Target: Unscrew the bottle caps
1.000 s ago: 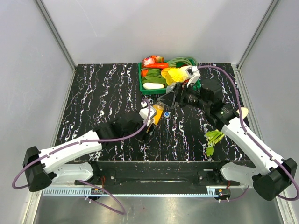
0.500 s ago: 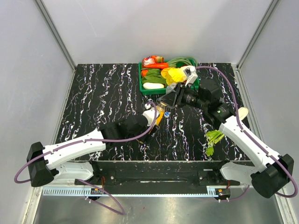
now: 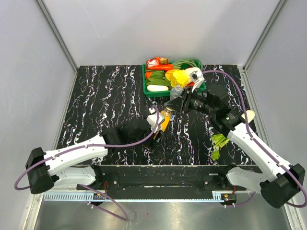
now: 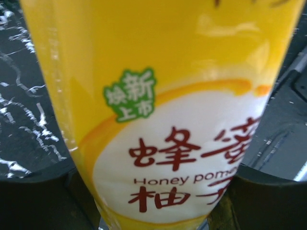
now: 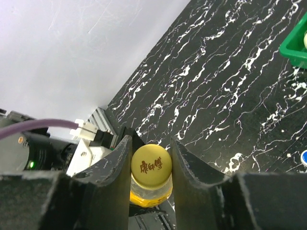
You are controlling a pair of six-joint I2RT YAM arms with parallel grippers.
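A honey pomelo drink bottle (image 4: 158, 96) with a yellow and white label fills the left wrist view. My left gripper (image 4: 153, 203) is shut on its body, with dark fingers (image 4: 33, 201) on both sides. From above, the bottle (image 3: 165, 121) is held off the black marble table, near its middle, by the left gripper (image 3: 160, 123). Its yellow cap (image 5: 151, 165) sits between the two pads of my right gripper (image 5: 151, 167), which is shut on it. The right gripper (image 3: 170, 107) comes at the bottle's top from the right. A blue cap (image 5: 303, 158) shows at the right edge of the right wrist view.
A green tray (image 3: 146, 89) of toy vegetables stands at the back centre, just behind the right gripper. A green leafy vegetable (image 3: 219, 142) lies on the table at the right, beside the right arm. Grey walls enclose the table on three sides.
The right gripper has closed on the yellow cap. The left arm has held the bottle nearly still.
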